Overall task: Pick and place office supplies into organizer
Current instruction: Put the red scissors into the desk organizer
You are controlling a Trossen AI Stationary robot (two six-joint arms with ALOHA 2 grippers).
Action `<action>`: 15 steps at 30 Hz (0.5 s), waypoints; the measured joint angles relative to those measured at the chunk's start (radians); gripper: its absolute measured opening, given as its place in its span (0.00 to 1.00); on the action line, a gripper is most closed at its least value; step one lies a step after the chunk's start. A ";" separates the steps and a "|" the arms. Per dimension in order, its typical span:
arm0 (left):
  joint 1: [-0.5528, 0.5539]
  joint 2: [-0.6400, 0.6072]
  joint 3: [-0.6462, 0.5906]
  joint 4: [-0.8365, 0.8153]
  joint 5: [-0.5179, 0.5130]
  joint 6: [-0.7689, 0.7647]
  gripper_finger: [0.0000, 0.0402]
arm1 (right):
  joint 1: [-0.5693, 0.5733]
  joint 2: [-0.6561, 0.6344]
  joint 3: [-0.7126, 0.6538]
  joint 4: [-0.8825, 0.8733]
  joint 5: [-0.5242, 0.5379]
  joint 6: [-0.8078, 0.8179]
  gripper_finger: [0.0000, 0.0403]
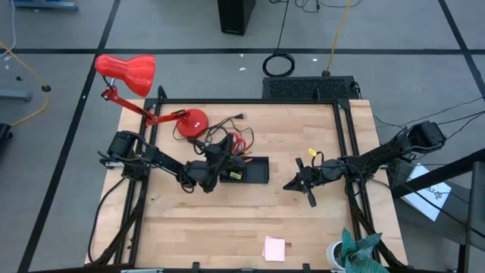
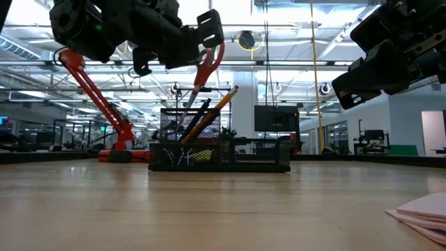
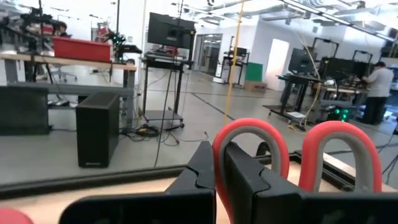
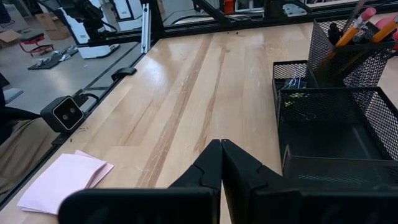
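The left gripper (image 2: 198, 42) hangs above the tall pen-cup end of the black mesh organizer (image 2: 219, 150), its fingers clamped on the red-handled scissors (image 2: 202, 73), whose blades point down toward the cup. In the left wrist view the scissors' two red loops rise just past the dark fingers (image 3: 249, 186), which close on the nearer loop. Orange pencils (image 2: 212, 111) and dark pens (image 2: 195, 115) lean inside the cup, and a small yellow item (image 2: 201, 156) shows through the mesh of a low compartment. The organizer sits near the middle of the wooden table (image 1: 227, 227), closer to its far edge, just beside the base of the red desk lamp (image 1: 189, 121).

The right gripper (image 1: 307, 182) waits over the table to the organizer's right, well apart from it, its fingers pressed together with nothing between them. The pink sticky-note pad (image 1: 274, 248) lies alone near the table's front edge, near its middle.
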State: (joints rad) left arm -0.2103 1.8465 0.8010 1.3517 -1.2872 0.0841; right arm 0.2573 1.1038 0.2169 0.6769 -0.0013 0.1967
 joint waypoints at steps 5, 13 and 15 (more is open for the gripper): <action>-0.003 0.000 -0.034 -0.003 -0.027 -0.037 0.02 | 0.000 0.000 0.000 0.000 0.000 0.000 0.00; 0.000 0.000 -0.074 -0.042 -0.019 -0.070 0.02 | 0.000 0.000 0.000 0.000 0.002 0.000 0.00; 0.006 0.000 -0.081 -0.062 -0.006 -0.091 0.02 | 0.000 0.000 0.000 0.000 0.002 0.000 0.00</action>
State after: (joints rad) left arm -0.2044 1.8465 0.7203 1.2900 -1.2935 -0.0070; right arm 0.2569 1.1038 0.2169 0.6769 0.0011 0.1965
